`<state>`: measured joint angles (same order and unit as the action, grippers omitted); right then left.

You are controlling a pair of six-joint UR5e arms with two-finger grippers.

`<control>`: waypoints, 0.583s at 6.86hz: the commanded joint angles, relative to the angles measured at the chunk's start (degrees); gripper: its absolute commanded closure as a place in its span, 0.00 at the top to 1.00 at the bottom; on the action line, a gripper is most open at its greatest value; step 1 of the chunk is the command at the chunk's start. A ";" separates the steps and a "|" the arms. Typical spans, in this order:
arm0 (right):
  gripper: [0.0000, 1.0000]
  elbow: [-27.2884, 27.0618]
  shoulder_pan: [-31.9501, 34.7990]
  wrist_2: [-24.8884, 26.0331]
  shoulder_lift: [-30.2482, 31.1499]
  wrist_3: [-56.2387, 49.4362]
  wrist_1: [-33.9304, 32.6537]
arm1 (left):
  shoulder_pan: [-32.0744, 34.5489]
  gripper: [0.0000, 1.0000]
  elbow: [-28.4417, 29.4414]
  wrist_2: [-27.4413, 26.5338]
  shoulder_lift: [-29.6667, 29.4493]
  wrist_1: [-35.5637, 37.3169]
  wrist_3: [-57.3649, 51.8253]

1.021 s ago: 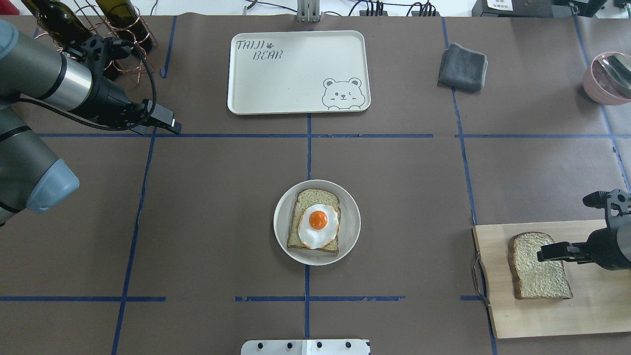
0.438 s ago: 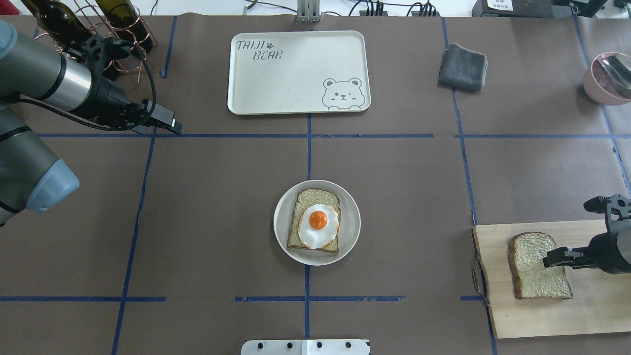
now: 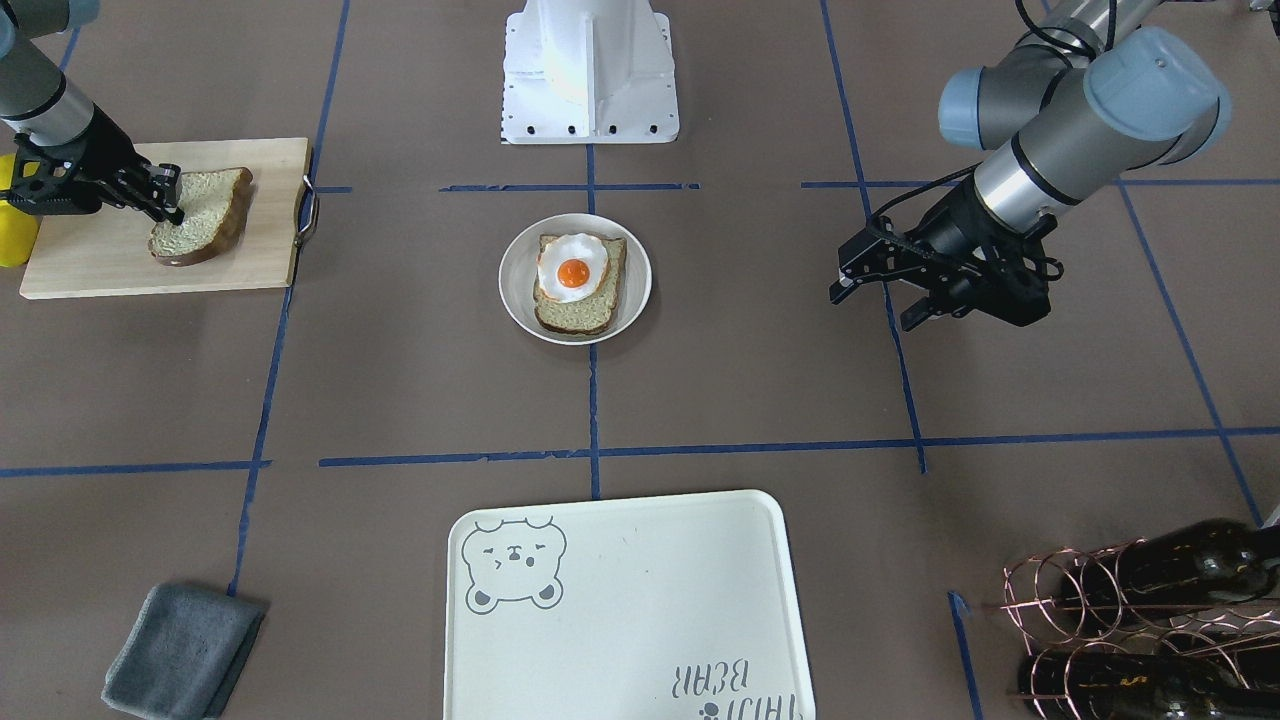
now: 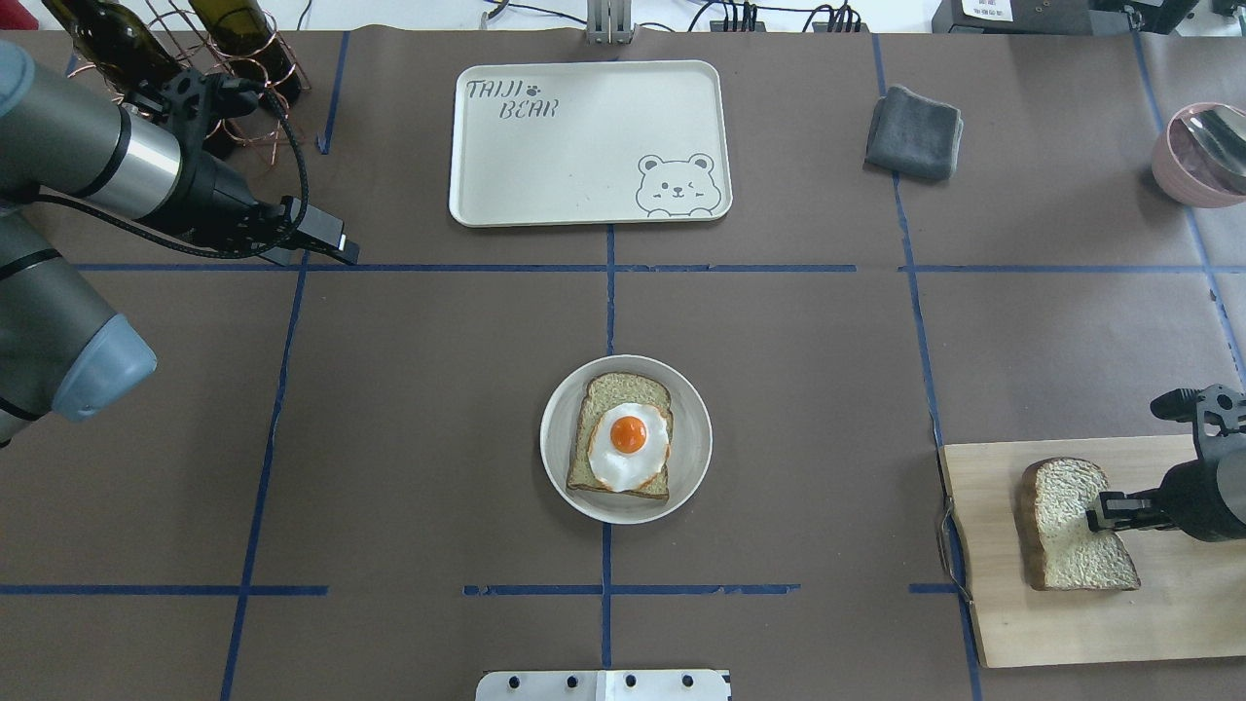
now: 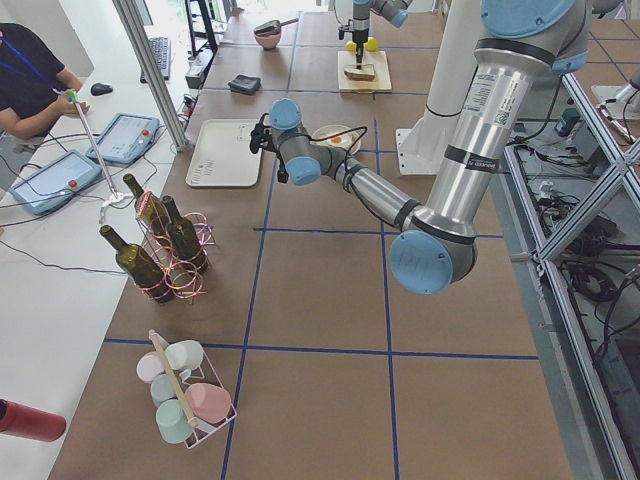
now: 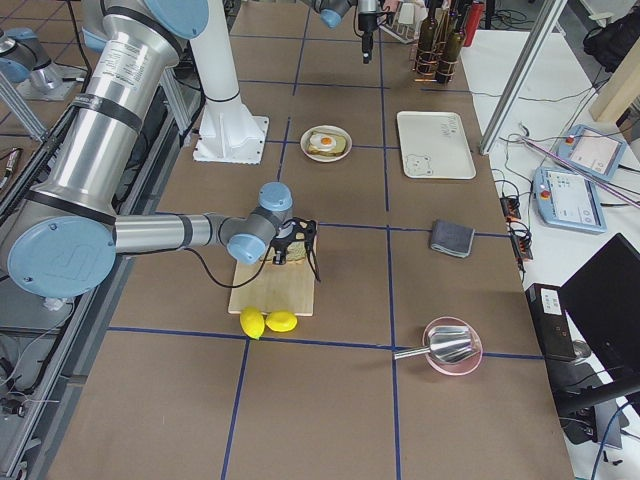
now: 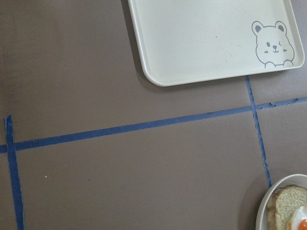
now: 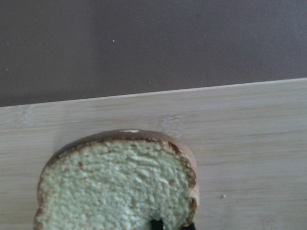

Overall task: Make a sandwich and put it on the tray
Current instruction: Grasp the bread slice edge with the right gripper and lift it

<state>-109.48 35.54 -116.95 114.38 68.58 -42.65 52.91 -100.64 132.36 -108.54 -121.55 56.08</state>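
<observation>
A tan bread slice (image 4: 623, 389) with a fried egg (image 4: 628, 438) on top lies in the small round white dish (image 4: 696, 438) at table centre. A second bread slice (image 4: 1071, 531) sits tilted on the wooden cutting board (image 4: 1071, 623). My right gripper (image 4: 1098, 513) is shut on that slice's edge; the right wrist view shows the slice (image 8: 115, 187) close up. The cream bear tray (image 4: 584, 146) lies empty at the far middle. My left gripper (image 4: 331, 248) is open and empty, hovering left of the tray; in the front view it (image 3: 872, 305) is above bare table.
A grey folded cloth (image 4: 915, 131) lies right of the tray. A pink bowl with a spoon (image 4: 1202, 156) is at the far right. Wine bottles in a copper rack (image 4: 195, 49) stand far left. Two lemons (image 6: 265, 322) lie by the board.
My right gripper has lowered slightly and closed on the slice; the slice and board shifted slightly right and the slice tilted. The left arm has not moved.
</observation>
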 commanded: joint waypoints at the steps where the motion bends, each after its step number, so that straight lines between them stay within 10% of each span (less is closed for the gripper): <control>1: 0.00 -0.20 0.14 -0.56 -0.03 0.06 0.46 | 0.00 1.00 0.26 0.00 -0.09 0.00 0.09; 4: 0.00 -1.52 0.32 -0.65 -0.12 0.15 3.36 | -0.35 1.00 0.18 0.09 -1.05 -1.40 3.06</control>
<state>-110.31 35.78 -117.55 114.29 68.72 -40.24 52.78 -100.44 132.44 -109.09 -122.36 57.61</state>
